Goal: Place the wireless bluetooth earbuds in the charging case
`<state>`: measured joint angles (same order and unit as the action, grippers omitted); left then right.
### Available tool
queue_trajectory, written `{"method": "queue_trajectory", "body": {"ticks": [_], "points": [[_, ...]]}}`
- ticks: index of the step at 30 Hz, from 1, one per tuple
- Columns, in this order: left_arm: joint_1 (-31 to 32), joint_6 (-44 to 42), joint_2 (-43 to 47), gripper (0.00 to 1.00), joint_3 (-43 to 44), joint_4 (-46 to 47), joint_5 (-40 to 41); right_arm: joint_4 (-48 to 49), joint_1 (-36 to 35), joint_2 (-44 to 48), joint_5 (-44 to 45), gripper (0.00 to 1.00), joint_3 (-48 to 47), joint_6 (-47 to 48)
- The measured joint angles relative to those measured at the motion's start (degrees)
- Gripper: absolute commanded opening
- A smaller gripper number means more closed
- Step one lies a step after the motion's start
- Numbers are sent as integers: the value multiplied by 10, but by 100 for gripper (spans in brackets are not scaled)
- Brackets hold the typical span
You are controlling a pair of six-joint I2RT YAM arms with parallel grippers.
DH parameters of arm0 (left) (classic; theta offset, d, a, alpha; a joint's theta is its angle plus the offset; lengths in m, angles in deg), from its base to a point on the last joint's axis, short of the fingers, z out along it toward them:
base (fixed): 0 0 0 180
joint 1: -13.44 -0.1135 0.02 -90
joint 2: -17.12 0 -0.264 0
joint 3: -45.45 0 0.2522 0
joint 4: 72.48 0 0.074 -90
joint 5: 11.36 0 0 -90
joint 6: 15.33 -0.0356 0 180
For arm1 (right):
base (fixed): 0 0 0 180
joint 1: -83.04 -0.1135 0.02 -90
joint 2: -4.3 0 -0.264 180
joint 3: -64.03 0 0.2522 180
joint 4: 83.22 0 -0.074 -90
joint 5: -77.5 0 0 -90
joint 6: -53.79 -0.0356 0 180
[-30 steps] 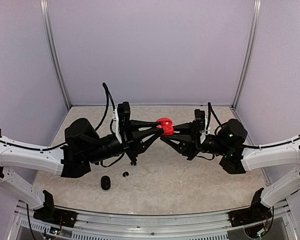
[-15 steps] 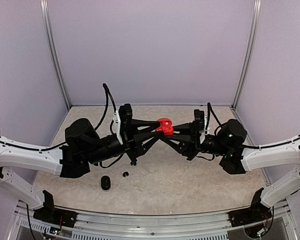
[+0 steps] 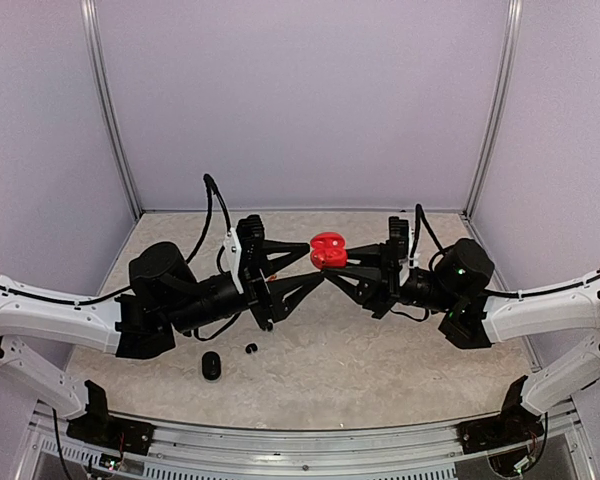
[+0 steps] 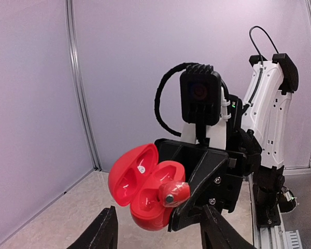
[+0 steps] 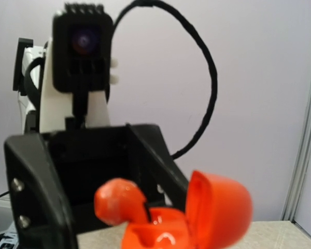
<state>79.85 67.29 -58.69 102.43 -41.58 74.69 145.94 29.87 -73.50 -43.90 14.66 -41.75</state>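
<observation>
The right pincer (image 3: 332, 262) is clenched on the red charging case (image 4: 147, 205), holding it up in the air above the counter (image 3: 360, 370) with its lid swung open. One red earbud (image 4: 172, 193) sits at the rim of the case's lower half, just beside the right pincer's black finger — whether it is fully seated in its well cannot be told. The left pincer (image 3: 312, 266) faces the case with its fingers spread apart, gripping nothing. A pale mark inside the lid is too small to read. On the counter near the left arm lie a black case (image 3: 211, 366) and, just beside it, a black earbud (image 3: 251, 348).
</observation>
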Motion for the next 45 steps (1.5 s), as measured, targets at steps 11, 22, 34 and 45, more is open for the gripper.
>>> {"method": "queue_trajectory", "body": {"ticks": [11,22,34,45], "points": [[0,16,0,54,-8,-2,52,-7,-1,4,33,13,5,14],[-1,36,-1,53,-7,-2,64,-33,-1,16,85,12,8,33],[0,42,-16,17,19,-2,60,-61,-4,17,121,12,8,54],[0,41,-26,26,31,-5,59,-65,-5,19,130,12,8,63]]}}
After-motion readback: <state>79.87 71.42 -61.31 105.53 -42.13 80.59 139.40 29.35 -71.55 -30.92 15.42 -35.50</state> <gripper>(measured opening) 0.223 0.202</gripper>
